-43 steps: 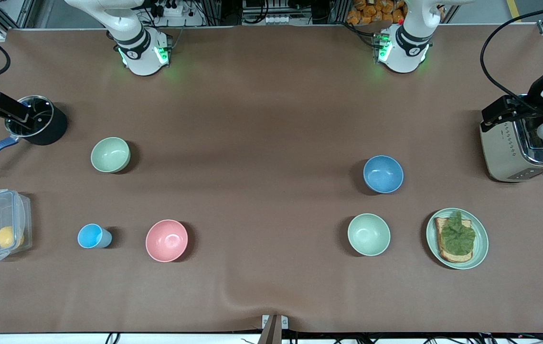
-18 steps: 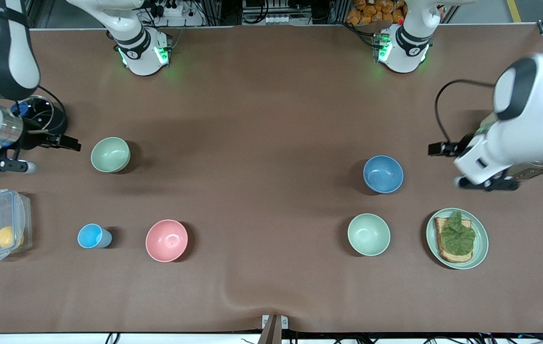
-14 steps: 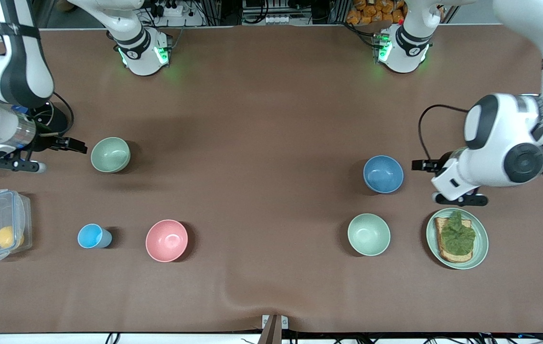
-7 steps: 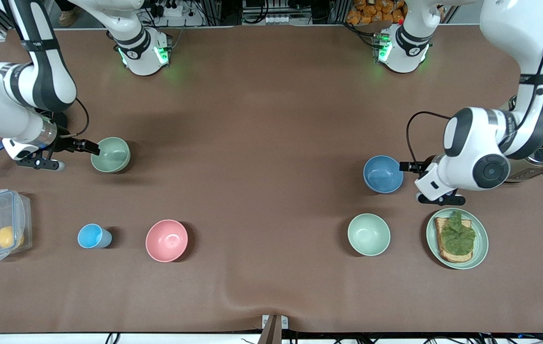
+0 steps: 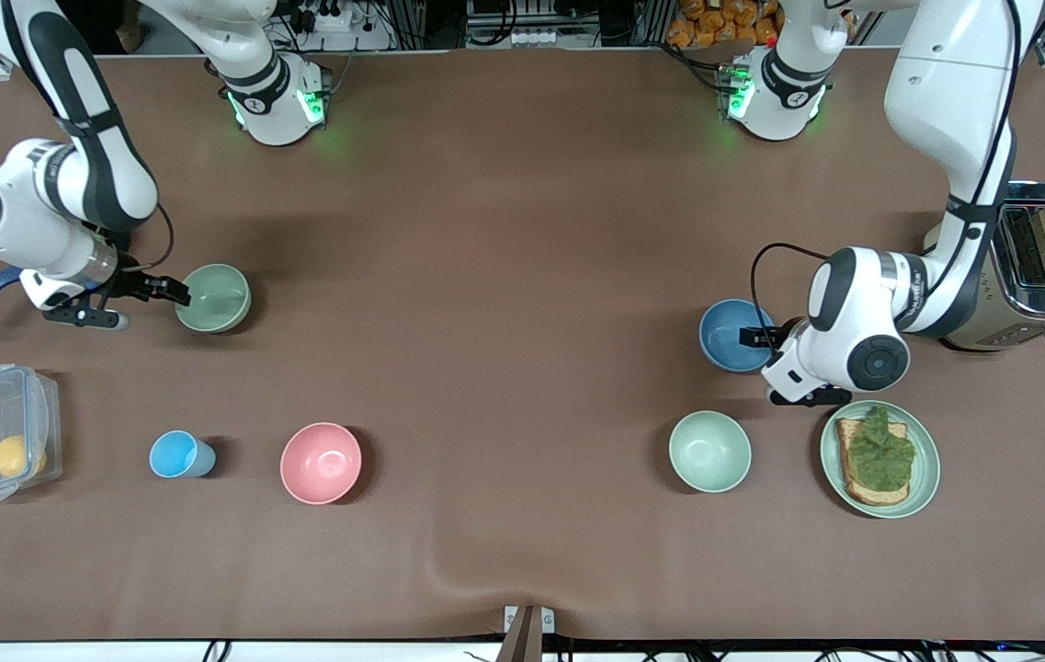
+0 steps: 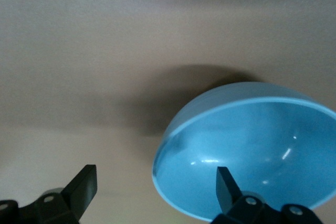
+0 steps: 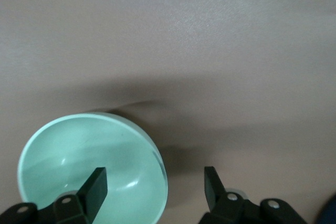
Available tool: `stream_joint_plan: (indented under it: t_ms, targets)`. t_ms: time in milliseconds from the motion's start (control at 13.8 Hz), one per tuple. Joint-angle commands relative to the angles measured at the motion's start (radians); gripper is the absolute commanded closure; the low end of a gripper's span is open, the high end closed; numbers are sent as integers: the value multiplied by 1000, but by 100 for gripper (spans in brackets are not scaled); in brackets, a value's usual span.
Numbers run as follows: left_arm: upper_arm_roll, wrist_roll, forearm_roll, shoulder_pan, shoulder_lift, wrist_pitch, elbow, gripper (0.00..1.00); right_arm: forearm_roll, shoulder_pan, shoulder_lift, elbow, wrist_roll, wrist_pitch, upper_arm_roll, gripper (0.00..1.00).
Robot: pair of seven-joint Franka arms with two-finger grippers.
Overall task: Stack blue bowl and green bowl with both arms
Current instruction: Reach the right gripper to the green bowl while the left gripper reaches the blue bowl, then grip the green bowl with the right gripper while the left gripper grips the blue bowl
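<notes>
While both bowls sit apart on bench [image 5: 504, 276], stacking not yet begun:
blue bowl [image 5: 730, 333]: toward left arm's end, upright.
green bowl [image 5: 214, 297]: toward right arm's end, upright.
left gripper [image 5: 755, 336]: jaws spread, straddling blue rim, likely set for rim pinch.
right gripper [image 5: 175, 291]: jaws closing, straddling green rim, nothing gripped.
</notes>
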Motion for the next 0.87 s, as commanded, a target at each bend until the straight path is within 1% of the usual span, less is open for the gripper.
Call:
stream_joint_plan:
  t_ms: [0,72,144,217,289,361,433,506,578,650,794]
  targets:
    - [1,-14,-15,-1,14,8,12,0,16,-18,14,-61,-13,109,12,56]
    - [2,-14,-14,-1,15,9,12,0,16,-19,14,-75,-12,127,14,71]
    - [1,-14,-14,-1,17,20,12,0,19,-18,14,-80,-12,129,14,88]
    - [2,-14,-14,-2,26,30,10,26,19,-18,14,-80,-9,129,15,99]
    - [2,-14,-14,-2,29,35,10,58,19,-18,13,-78,-6,125,14,100]
    - [1,-14,-12,-4,35,34,10,80,19,-19,11,-75,-3,115,15,100]
    - [1,-14,-12,-4,35,35,10,94,22,-16,10,-74,0,102,15,100]
    - [1,-14,-12,-4,35,34,10,100,51,-10,5,-65,16,50,18,100]
    - [2,-14,-12,-4,35,34,10,100,105,8,-12,-36,45,-22,20,100]
    - [1,-14,-11,-2,28,34,10,100,132,28,-27,-5,72,-106,20,100]
    - [1,-14,-11,-2,5,34,13,100,151,65,-59,30,169,-202,21,100]
